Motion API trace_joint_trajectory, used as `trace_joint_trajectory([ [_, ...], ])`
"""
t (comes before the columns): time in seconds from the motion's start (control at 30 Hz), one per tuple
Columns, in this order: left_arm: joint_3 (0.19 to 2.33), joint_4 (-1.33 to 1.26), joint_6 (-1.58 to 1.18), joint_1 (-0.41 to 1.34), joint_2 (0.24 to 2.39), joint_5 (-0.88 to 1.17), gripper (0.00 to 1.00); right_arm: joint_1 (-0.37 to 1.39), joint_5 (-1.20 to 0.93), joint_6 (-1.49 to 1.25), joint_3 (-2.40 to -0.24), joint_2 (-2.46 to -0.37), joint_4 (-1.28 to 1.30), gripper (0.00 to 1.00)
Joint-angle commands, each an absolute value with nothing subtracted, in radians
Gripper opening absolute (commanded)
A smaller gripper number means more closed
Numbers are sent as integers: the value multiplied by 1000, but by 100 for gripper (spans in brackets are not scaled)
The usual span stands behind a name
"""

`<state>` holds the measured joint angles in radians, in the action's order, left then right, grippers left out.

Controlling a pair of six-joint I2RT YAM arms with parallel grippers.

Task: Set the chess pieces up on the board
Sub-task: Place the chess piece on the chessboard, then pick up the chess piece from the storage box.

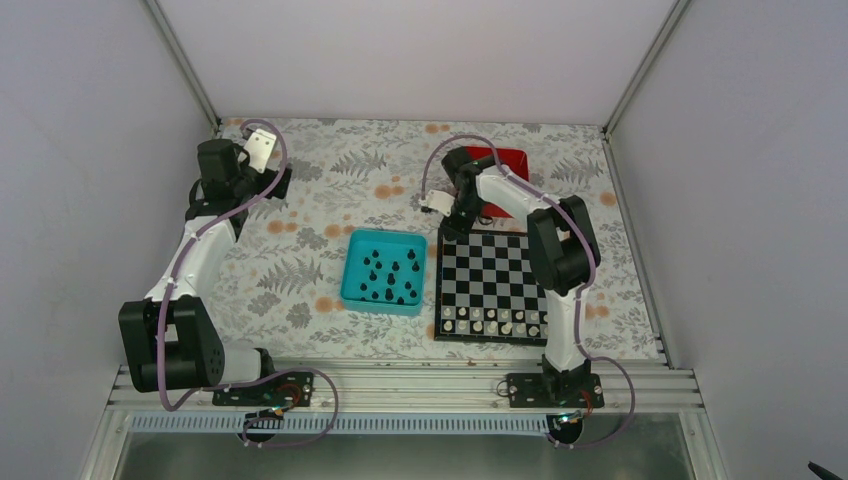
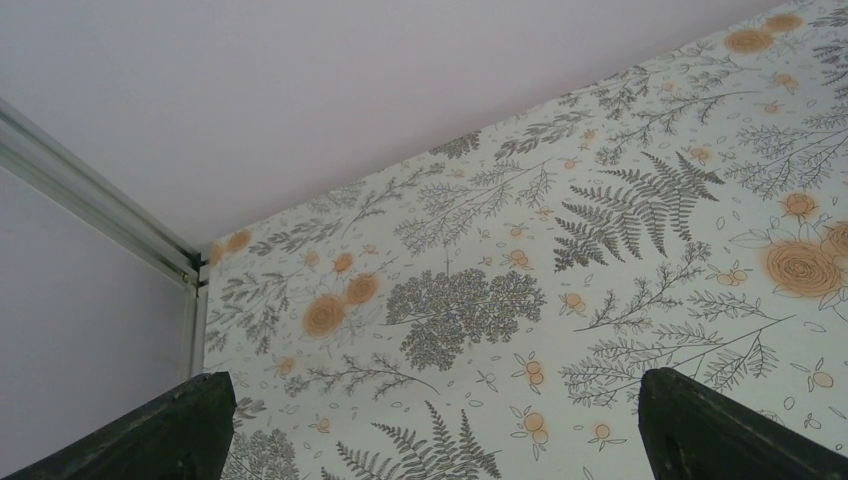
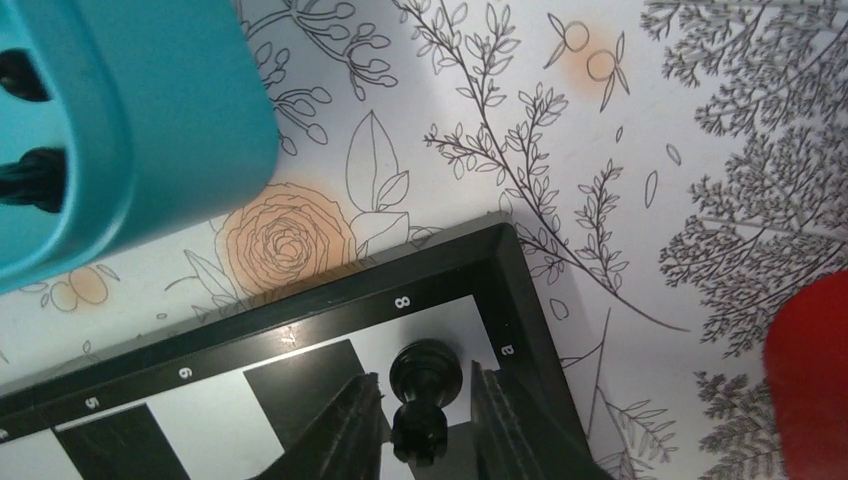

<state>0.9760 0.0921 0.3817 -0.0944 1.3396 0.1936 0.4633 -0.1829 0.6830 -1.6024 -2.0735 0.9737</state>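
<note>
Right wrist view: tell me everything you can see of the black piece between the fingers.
The black chess piece is glossy, plastic-looking, with a rounded head over a narrower neck; its base is hidden. It stands between the right gripper's fingers, over the board's pale corner square by the printed 8 and a. Whether the fingers press it cannot be told.

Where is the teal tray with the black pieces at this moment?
In the top view the teal tray lies near the middle of the table, just left of the board, with a narrow gap between them.
</note>
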Motion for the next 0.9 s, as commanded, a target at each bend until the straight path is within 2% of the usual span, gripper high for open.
trace_joint_trajectory([
  [0.0,973,88,382,-102,1327,212,100,458,-182,687,-1610,-2088,983,32],
  [0.07,973,87,382,-103,1327,212,100,457,-186,687,-1620,-2069,983,41],
  [0.13,971,87,382,-104,1327,212,100,459,-188,682,-1636,-2043,985,45],
  [0.3,972,86,381,-107,1324,214,100,487,-160,669,-1734,-1976,1048,49],
  [0.43,975,84,379,-107,1325,219,100,596,-155,674,-1836,-1954,1145,48],
  [0.6,975,85,380,-109,1325,213,100,794,-123,683,-1808,-1963,1170,47],
  [0.87,968,81,379,-112,1319,212,100,876,-94,697,-1740,-2021,1082,42],
])
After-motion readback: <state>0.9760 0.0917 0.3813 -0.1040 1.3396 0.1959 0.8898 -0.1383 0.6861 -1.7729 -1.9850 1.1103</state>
